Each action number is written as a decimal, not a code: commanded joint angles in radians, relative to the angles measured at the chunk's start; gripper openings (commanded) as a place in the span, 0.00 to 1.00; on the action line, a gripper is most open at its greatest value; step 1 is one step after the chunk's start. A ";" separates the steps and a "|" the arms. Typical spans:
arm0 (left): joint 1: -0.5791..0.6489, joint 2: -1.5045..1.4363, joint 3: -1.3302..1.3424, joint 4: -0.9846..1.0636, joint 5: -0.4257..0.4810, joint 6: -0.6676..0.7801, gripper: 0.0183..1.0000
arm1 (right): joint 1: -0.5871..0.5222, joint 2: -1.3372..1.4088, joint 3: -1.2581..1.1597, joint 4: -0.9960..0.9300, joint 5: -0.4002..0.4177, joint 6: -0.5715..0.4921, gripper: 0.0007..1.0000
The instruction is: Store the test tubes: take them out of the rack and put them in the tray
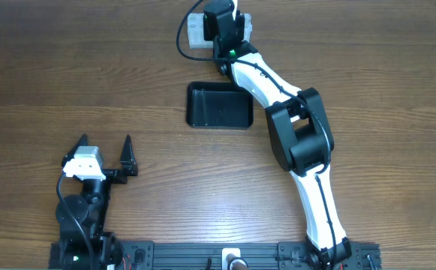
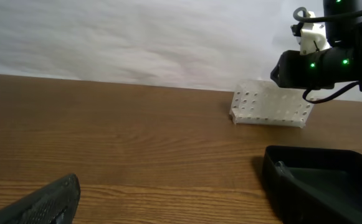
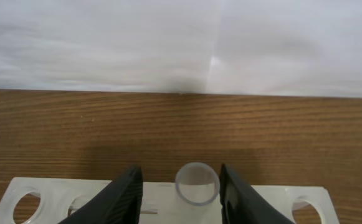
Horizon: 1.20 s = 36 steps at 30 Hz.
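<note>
Wood-grain table (image 1: 90, 75) carries all the task items.

Locate the right arm (image 1: 300, 135) first. It stands at the right of the base rail and is stretched far up the top view. The elbow is bent beside the right side of the tray. From there the forearm runs up and to the left, toward the far edge of the table. Its wrist hangs over the white test tube rack (image 2: 271, 109).

Check the right gripper (image 3: 179, 173) in its own wrist view. The two black fingers (image 3: 128, 193) point down and straddle the open rim of one clear test tube (image 3: 197, 183), which is seated upright in a rack hole. One finger sits right against the rim. The other stands off with a visible gap, so treat the jaws as released, not clamped. Open rack holes show to either side of the tube.

Note that the black tray (image 1: 218, 109) lies between the rack and the arm bases, near the rack but apart from it.

Locate the left arm (image 1: 82, 210), folded close to its base at the lower left. The left gripper (image 1: 105, 150) sits low over the table, well apart from both tray and rack. Its fingers are spread wide, released, and point up the table.
</note>
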 commanded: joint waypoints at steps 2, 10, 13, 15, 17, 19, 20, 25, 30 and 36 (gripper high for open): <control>0.006 -0.006 -0.004 -0.004 0.010 0.011 1.00 | -0.008 0.007 0.021 -0.001 0.017 -0.002 0.31; 0.006 -0.006 -0.004 -0.004 0.010 0.012 1.00 | -0.008 0.007 0.021 -0.001 0.017 -0.002 0.23; 0.006 -0.006 -0.004 -0.004 0.010 0.012 1.00 | -0.008 0.007 0.021 -0.001 0.017 -0.002 0.21; 0.006 -0.006 -0.004 -0.004 0.010 0.012 1.00 | -0.008 0.007 0.021 -0.001 0.017 -0.002 0.19; 0.006 -0.006 -0.004 -0.004 0.010 0.011 1.00 | -0.008 0.007 0.021 -0.003 0.017 -0.001 0.17; 0.006 -0.006 -0.004 -0.004 0.010 0.012 1.00 | -0.008 0.007 0.021 -0.005 0.017 -0.001 0.16; 0.006 -0.006 -0.004 -0.004 0.010 0.012 1.00 | -0.008 0.007 0.021 -0.005 0.017 -0.001 0.16; 0.006 -0.006 -0.004 -0.004 0.010 0.012 1.00 | -0.008 0.007 0.021 -0.007 0.017 -0.001 0.13; 0.006 -0.006 -0.004 -0.004 0.010 0.012 1.00 | -0.008 0.007 0.021 -0.007 0.017 -0.001 0.10; 0.006 -0.006 -0.004 -0.004 0.010 0.012 1.00 | -0.008 0.006 0.028 -0.005 0.017 -0.002 0.08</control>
